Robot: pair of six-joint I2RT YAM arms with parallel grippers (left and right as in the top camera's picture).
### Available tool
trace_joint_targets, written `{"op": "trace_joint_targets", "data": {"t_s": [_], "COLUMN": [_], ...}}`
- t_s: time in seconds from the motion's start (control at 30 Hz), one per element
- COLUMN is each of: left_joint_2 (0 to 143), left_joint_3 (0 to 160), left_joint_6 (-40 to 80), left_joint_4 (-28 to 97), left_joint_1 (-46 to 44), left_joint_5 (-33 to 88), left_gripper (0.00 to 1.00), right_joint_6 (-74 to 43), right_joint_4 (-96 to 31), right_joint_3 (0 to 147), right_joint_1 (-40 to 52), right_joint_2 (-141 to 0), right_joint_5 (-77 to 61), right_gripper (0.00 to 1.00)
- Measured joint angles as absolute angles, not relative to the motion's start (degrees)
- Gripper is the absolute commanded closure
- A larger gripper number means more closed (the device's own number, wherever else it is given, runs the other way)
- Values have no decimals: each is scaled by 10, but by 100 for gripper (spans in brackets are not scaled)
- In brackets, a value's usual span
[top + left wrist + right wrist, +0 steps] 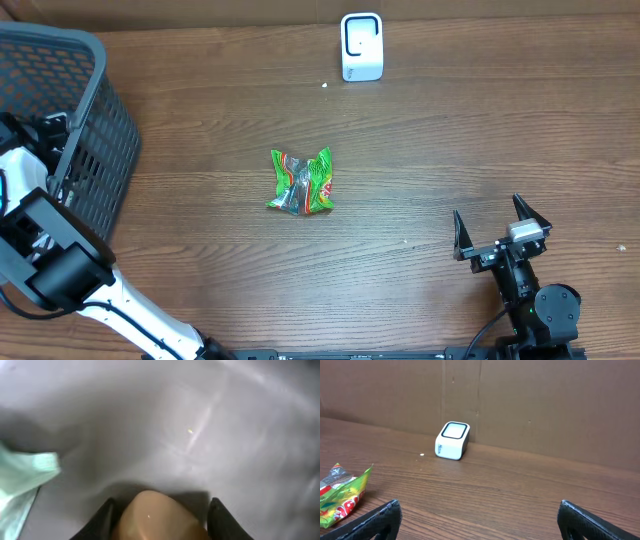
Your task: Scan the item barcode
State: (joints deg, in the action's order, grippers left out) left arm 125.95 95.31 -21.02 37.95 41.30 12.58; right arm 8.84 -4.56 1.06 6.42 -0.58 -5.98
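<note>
At the left edge of the desk (420, 150), down inside the grey basket (95, 120), the left pincer (162, 505) was seen with its two dark fingers standing close on either side of a tan rounded item (157, 520). The view was blurred, so whether the item was actually clamped could not be told. A pale green wrapper (25, 472) was seen near it in the basket. Toward the near right corner, the right pincer (486, 205) was held wide apart, nothing in it. The white scanner (361, 46) was set at the far edge, well apart from the basket, and a crumpled green packet (301, 182) was seen lying about mid-desk. The step in hand was judged to be the placing: an item being let go in the basket. By that reading, the next move called for the left pincer to finish opening, the item to be left in the basket, and the empty pincer to be lifted out.
</note>
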Motion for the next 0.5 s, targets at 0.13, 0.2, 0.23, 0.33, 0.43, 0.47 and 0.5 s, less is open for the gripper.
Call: {"op": "trace_joint_targets", "data": {"t_s": [0.13,0.2,0.23,0.33,0.43,0.47,0.5], "left_joint_2": [1263,1262,1261,1260,1260,1260,1260], "left_joint_3": [961,962,962,962,962,962,962], "left_joint_6": [-107,-66,-62,-57,-58,-62,-71], "left_joint_4": [381,385,385,385,386,388,390], "left_joint_1": [412,410,408,402,402,402,402], "left_joint_5": [119,129,129,128,128,128,126], "left_gripper": [12,0,0,0,2,6,7], "right_joint_6": [88,88,88,88,88,88,88], "right_joint_4": [-45,-45,-45,-45,-45,-45,-45], "right_joint_3": [11,11,11,11,11,11,11], "right_joint_1": [64,64,64,64,64,64,64], "right_joint_2": [-6,-6,-6,-6,-6,-6,-6], "right_joint_5": [-60,-60,-60,-60,-60,-60,-60], "right_gripper": [0,0,0,0,0,0,0]}}
